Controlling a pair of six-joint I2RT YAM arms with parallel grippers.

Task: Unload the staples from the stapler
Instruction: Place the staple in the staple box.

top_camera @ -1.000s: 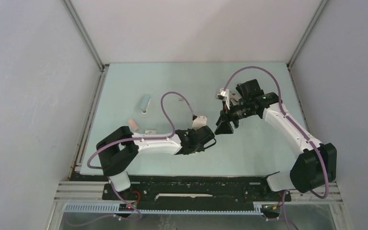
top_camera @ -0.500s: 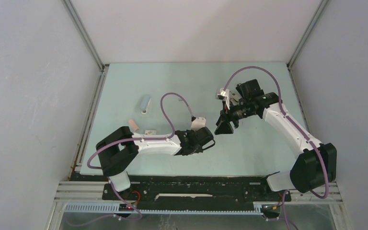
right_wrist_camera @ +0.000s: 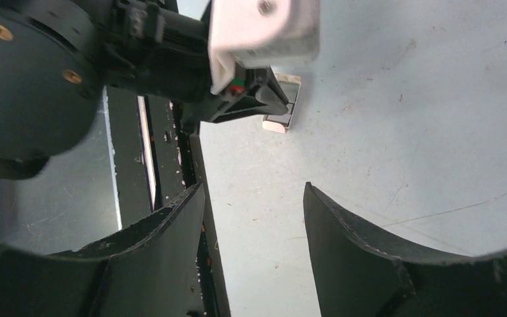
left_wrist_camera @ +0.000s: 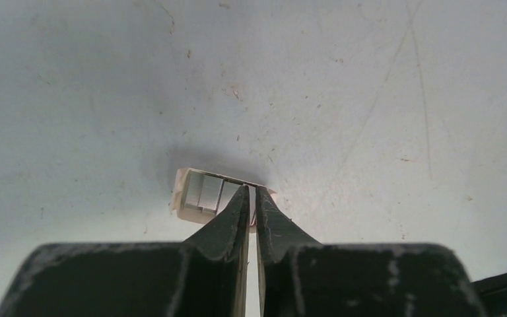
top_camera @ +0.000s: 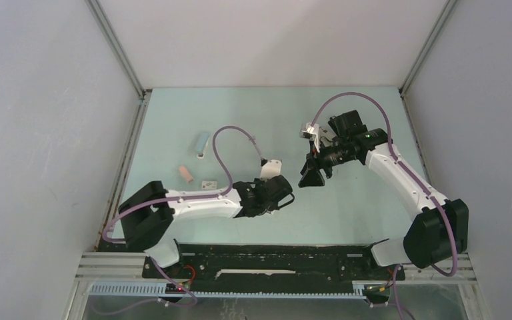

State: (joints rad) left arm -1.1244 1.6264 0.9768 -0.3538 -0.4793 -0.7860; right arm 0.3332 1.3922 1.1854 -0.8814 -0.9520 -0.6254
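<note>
The staples [left_wrist_camera: 204, 193] are short silver-grey strips on a pale cream backing, lying on the table. My left gripper [left_wrist_camera: 251, 189] is shut with its tips above their right edge. In the top view the left gripper [top_camera: 284, 195] hides them. The right wrist view shows them [right_wrist_camera: 280, 120] under the left fingers. My right gripper [top_camera: 309, 179] is open and empty, hovering just right of the left one; its jaws [right_wrist_camera: 254, 188] stand wide apart over bare table. A pale blue stapler [top_camera: 202, 144] lies far left of both.
A pink block [top_camera: 185, 174] and a small white-and-grey box [top_camera: 208, 183] lie beside the left forearm. The left wrist's white camera mount [right_wrist_camera: 264, 26] sits close in front of the right gripper. The table's near edge and a black rail [top_camera: 273, 257] run below.
The left arm has swung its elbow leftward and its gripper has slid slightly left. The right arm has barely moved.
</note>
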